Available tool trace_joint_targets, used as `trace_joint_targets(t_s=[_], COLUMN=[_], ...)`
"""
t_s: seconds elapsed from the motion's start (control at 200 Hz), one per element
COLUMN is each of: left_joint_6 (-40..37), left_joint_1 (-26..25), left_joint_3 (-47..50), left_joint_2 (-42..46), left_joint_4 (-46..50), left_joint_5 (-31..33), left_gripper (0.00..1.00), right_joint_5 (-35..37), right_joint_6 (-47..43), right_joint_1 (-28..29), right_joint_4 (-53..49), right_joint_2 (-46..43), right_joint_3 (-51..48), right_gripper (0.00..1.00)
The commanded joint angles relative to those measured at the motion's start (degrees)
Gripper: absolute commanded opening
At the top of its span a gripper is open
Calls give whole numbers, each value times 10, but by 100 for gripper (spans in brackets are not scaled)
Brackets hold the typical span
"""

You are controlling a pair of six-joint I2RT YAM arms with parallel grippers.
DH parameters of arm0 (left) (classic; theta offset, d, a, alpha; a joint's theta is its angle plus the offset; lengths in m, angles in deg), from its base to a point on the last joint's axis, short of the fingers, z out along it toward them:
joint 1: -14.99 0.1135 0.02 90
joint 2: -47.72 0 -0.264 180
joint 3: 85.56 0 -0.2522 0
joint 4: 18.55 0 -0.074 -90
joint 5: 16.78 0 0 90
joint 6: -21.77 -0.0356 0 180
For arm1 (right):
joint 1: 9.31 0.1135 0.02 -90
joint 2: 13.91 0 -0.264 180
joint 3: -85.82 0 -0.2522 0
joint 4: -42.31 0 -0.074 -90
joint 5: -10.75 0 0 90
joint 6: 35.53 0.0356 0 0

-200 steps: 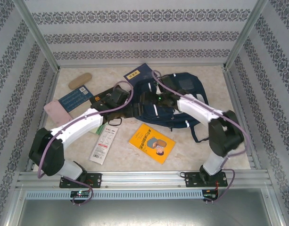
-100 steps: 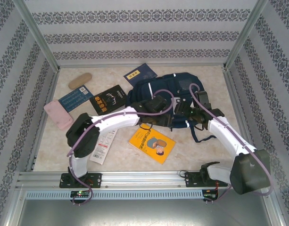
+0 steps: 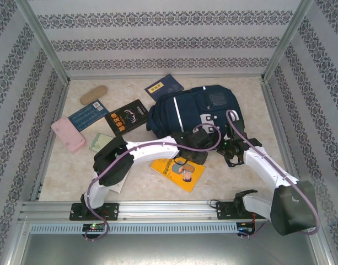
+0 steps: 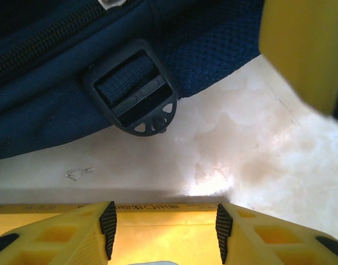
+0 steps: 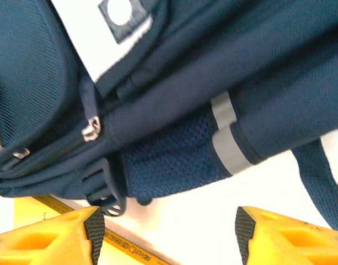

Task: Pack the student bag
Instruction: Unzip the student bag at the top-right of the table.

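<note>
The student bag (image 3: 191,109) is a navy backpack with white stripes, lying at the back centre-right of the table. Its mesh side and black buckle (image 4: 137,98) show in the left wrist view, and its zip pocket and grey stripe (image 5: 226,138) in the right wrist view. My left gripper (image 3: 198,149) (image 4: 165,232) is open just in front of the bag, low over the top edge of a yellow book (image 3: 177,168) (image 4: 157,232). My right gripper (image 3: 224,149) (image 5: 170,234) is open beside it, over bare table at the bag's near edge, holding nothing.
Behind and left of the bag lie a dark blue book (image 3: 164,86), a black book (image 3: 125,116), a blue book (image 3: 89,115), a pink case (image 3: 68,134), a tan case (image 3: 94,94) and a pale green notebook (image 3: 101,142). Metal posts and patterned walls ring the table.
My left arm has swung from the left side across to the front of the bag, above the yellow book. My right arm has pulled back off the bag towards its near edge.
</note>
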Motion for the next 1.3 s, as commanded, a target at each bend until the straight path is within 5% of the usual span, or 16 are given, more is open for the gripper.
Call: trace_joint_targets(t_s=[0.0,0.295,0.939,1.039,1.189,1.294], left_joint_6=[-4,12,42,40,40,43], left_joint_1=[-11,-11,9,11,15,15], left_joint_3=[2,-21,-119,-126,-131,-125], left_joint_2=[-25,-57,-139,-144,-150,-143], left_joint_4=[-21,-32,14,14,18,22], left_joint_5=[27,61,89,95,106,111], left_gripper=[46,43,33,27,0,0], right_joint_5=[-33,-92,-90,-93,-88,-81], right_joint_6=[54,116,103,103,100,97], right_joint_1=[-16,-63,-76,-76,-76,-76], right_joint_4=[30,112,113,113,110,108], right_joint_2=[3,52,117,123,124,125], right_joint_3=[-20,-29,-24,-24,-22,-17], right_gripper=[63,57,46,46,41,37])
